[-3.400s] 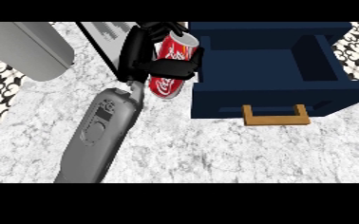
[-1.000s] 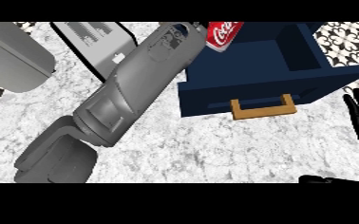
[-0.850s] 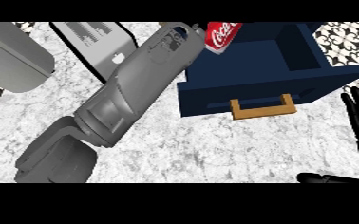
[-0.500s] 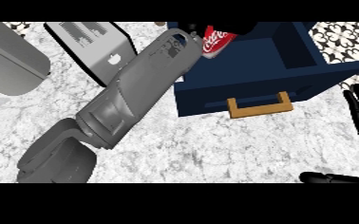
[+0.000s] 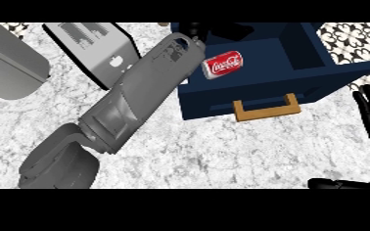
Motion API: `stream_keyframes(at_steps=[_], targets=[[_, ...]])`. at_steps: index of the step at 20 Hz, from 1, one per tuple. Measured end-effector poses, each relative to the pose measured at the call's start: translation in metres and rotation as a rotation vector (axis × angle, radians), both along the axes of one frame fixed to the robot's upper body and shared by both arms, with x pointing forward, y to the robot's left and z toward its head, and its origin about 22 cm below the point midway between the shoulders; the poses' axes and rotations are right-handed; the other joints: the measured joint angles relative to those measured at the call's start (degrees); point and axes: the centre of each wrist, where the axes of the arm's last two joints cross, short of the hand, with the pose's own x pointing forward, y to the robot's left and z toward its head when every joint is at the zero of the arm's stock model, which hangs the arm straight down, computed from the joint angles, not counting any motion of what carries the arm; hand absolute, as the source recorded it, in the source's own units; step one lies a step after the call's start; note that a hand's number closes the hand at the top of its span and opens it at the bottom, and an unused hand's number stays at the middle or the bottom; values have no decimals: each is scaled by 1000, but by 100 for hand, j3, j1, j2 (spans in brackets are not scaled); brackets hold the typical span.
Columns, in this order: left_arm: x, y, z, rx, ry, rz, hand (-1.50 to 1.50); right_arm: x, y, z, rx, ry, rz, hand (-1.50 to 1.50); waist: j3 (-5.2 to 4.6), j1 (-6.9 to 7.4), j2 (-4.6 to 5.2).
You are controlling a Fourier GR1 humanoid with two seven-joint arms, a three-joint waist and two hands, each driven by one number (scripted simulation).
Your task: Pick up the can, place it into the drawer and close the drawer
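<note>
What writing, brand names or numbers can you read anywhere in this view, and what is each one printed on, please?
"Coca-Cola": white script on the red can, which lies on its side inside the open blue drawer.
Apple logo: white, on the grey appliance at the counter's back left.
No other text shows.

A red can lay on its side inside the open dark blue drawer. White script lettering on the can's side read as the Coca-Cola brand name, running along the can's length. A white Apple logo showed on the grey appliance at the back left. No other readable text, numbers or signs appeared anywhere else in the scene.
</note>
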Motion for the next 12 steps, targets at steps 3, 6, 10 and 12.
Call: stream_keyframes(at_steps=[3, 6, 10, 12], targets=[[-1, 0, -1, -12, -7, 16, -150, -1, 1, 3, -8, -10, -2, -150, -1, -14, -2], [-2, -1, -3, -37, -9, 30, -150, -4, 1, 11, -62, -42, -6, -150, -2, -32, -5], [-3, -2, -3, -71, 0, 33, -150, -6, 0, 24, -189, -87, -22, -150, -5, 8, -13], [-4, -3, -1, -95, 7, 27, -150, -8, 4, 29, -247, -106, -21, -150, -7, 40, -20]])
